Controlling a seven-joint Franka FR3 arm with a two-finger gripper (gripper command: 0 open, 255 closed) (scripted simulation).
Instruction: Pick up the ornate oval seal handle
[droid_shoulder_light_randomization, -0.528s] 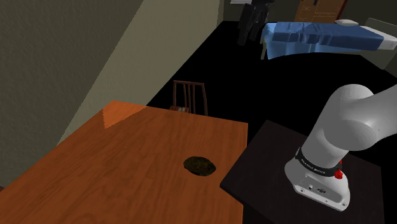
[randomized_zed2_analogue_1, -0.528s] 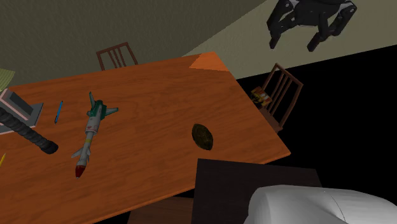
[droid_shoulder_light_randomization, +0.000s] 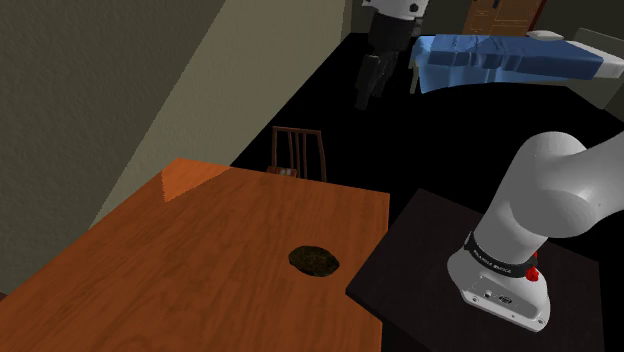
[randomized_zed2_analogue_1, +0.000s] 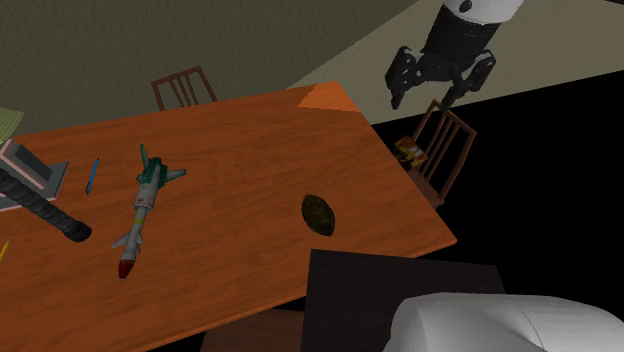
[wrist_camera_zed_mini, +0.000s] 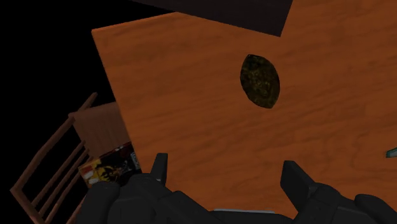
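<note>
Wrist view: dark, mottled oval seal handle (wrist_camera_zed_mini: 259, 80) lies flat on wood-grain table (wrist_camera_zed_mini: 178, 108). My gripper (wrist_camera_zed_mini: 226, 164) wide open, empty.

The oval seal handle (droid_shoulder_light_randomization: 314, 260) was dark, mottled brown-green; it lay flat on the wooden counter (droid_shoulder_light_randomization: 200, 260) near the stand-side edge.

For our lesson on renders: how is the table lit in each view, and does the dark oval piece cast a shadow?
Shoulder view: table dim, brighter wedge at its far corner; no distinct shadow around the oval seal handle. Second exterior view: same bright corner wedge. Wrist view: flat light, no glare, black area beyond the table's edge.
</note>
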